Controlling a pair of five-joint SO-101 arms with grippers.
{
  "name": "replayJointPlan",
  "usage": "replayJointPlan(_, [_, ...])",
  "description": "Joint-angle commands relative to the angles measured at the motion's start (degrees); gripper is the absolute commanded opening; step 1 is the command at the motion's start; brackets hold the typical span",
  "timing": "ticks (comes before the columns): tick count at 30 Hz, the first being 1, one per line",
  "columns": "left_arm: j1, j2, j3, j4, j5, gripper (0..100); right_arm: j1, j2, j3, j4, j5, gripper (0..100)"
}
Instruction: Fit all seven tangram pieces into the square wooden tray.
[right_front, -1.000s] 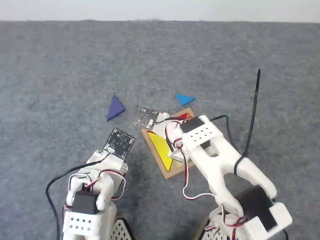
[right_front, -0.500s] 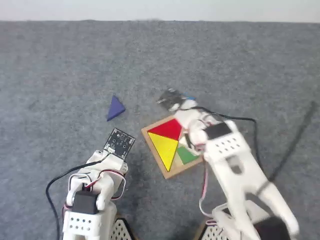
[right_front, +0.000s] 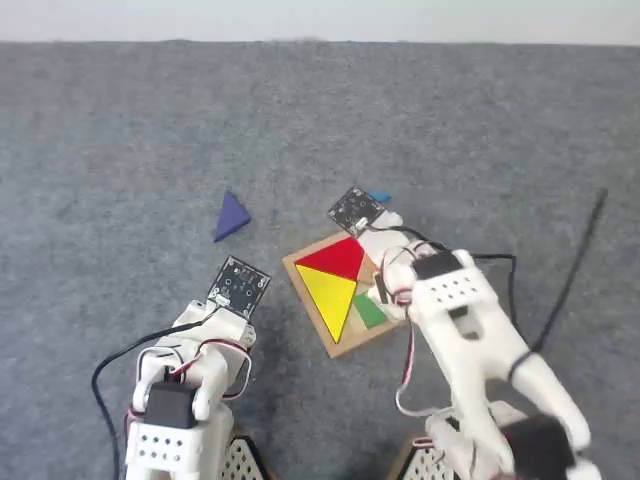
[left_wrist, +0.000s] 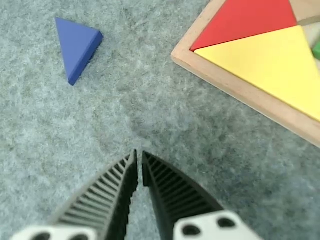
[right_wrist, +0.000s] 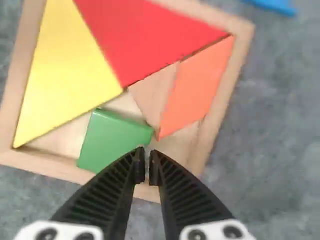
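Left gripper (left_wrist: 139, 155): closed, nothing between its fingers, low over the grey carpet (right_front: 120, 130).
Dark blue triangle (left_wrist: 75, 42): flat on the carpet, ahead of the left gripper, well apart from it and outside the tray.
Wooden tray (left_wrist: 235, 87): ahead of the left gripper and to its right; the right gripper hangs over it.
Right gripper (right_wrist: 146, 152): closed and empty, its tips above the tray's near rim.
Green square (right_wrist: 112, 140): in the tray, just beside the right gripper's tips.
Orange piece (right_wrist: 197, 85): in the tray, just ahead of those tips.
Yellow triangle (right_wrist: 65, 75) and red triangle (right_wrist: 145, 35): in the tray, side by side, farther ahead.
Light blue triangle (right_wrist: 272, 5): on the carpet beyond the tray's far corner.
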Motion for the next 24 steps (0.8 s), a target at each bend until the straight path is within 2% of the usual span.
replayJointPlan(1, [0.0, -0.97, -0.57, -0.09, -0.88, 2, -0.4, 4.62, -5.54, -1.1, 0.18, 0.7])
replayJointPlan(14, [0.0, -0.97, -0.57, -0.09, -0.88, 2, -0.48, 8.04, -6.86, -4.0, 0.18, 0.7])
replayJointPlan(19, [0.0, -0.97, -0.57, -0.09, -0.88, 2, 0.31, 2.77, -6.77, -1.8, -0.79, 0.7])
replayJointPlan(22, [0.0, -0.97, -0.57, -0.09, -0.88, 2, -3.38, -3.91, -4.75, -0.4, -6.77, 0.9])
replayJointPlan(24, [0.0, -0.97, -0.57, -0.09, -0.88, 2, -7.52, -6.73, -3.43, 1.89, -7.82, 2.0])
